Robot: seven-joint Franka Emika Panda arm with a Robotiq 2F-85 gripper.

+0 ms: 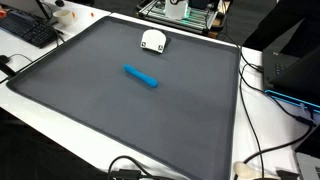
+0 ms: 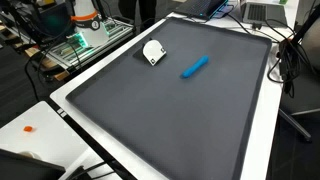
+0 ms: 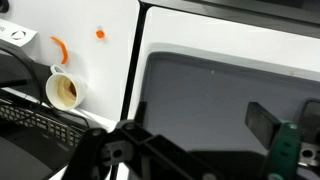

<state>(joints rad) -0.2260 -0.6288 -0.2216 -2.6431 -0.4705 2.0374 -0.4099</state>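
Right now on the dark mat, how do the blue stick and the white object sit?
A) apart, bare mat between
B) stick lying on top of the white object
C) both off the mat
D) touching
A: in both exterior views the blue stick lies clear of the white object, with bare mat between them.

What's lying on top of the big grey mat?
A blue marker and a small white object lie on the grey mat, apart from each other. Whatever is under the mat is covered.
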